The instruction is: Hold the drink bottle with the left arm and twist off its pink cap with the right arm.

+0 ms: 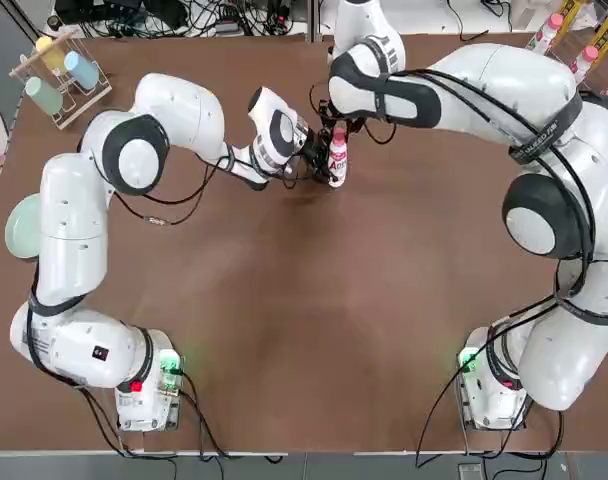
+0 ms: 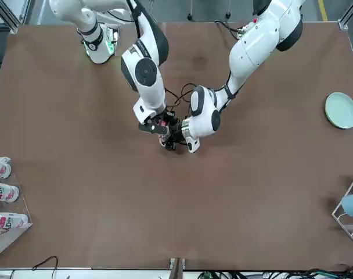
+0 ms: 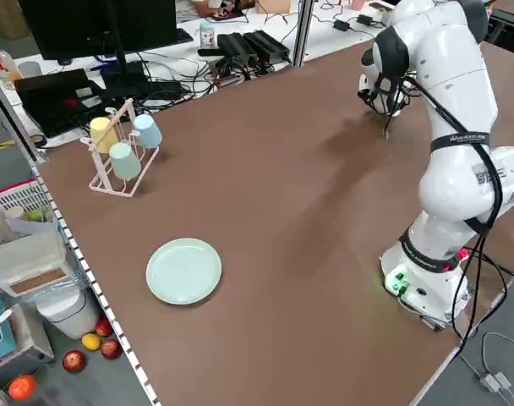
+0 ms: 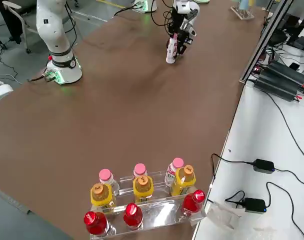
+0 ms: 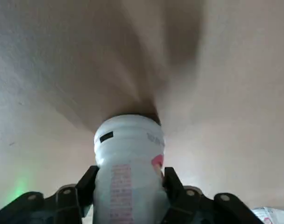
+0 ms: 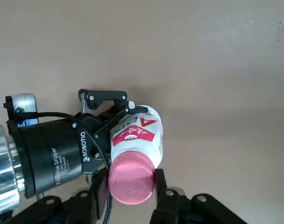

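The drink bottle (image 1: 337,160) stands upright on the brown table at the far middle, white with red-pink print (image 6: 135,133). My left gripper (image 5: 129,186) comes in from the side and is shut on the bottle's body (image 5: 128,158), one finger (image 5: 88,184) on each flank. My right gripper (image 6: 131,186) hangs above it, fingers (image 6: 159,186) pressed on both sides of the pink cap (image 6: 131,181), which sits on the neck (image 4: 174,36). In the top view the left gripper (image 1: 322,165) and right gripper (image 1: 336,125) meet at the bottle.
A cup rack (image 1: 59,70) stands at the far left corner and a pale green plate (image 1: 24,225) lies at the left edge. A clear rack of capped bottles (image 4: 142,200) sits at the far right corner. Cables and a power strip lie beyond the table's far edge.
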Controlling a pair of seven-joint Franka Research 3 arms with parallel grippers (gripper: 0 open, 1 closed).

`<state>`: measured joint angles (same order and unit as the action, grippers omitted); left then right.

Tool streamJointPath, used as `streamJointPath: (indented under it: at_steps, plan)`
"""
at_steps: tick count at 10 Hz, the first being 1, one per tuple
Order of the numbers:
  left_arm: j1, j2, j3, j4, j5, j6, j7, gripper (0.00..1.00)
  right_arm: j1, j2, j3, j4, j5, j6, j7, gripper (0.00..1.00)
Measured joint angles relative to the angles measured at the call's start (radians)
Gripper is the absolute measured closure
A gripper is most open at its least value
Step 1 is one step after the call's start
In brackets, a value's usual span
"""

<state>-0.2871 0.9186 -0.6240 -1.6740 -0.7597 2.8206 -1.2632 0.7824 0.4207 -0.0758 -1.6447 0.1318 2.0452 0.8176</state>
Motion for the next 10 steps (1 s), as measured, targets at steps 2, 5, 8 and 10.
streamJointPath:
  at_steps: [2,5,8,10]
  plan:
    - [0.0,0.0,0.0,0.0,0.0,0.0,-0.001,0.37,0.0,0.0,0.0,0.0,0.0,0.0,-0.001,0.57]
    - [0.0,0.0,0.0,0.0,0.0,0.0,-0.001,0.37,0.0,0.0,0.0,0.0,0.0,0.0,-0.004,0.57]
    - [0.0,0.0,0.0,0.0,0.0,0.0,-0.002,0.37,0.0,0.0,0.0,0.0,0.0,-0.001,-0.048,0.57]
    - [0.0,0.0,0.0,0.0,0.0,0.0,-0.002,0.37,0.0,0.0,0.0,0.0,0.0,-0.002,-0.123,0.57]
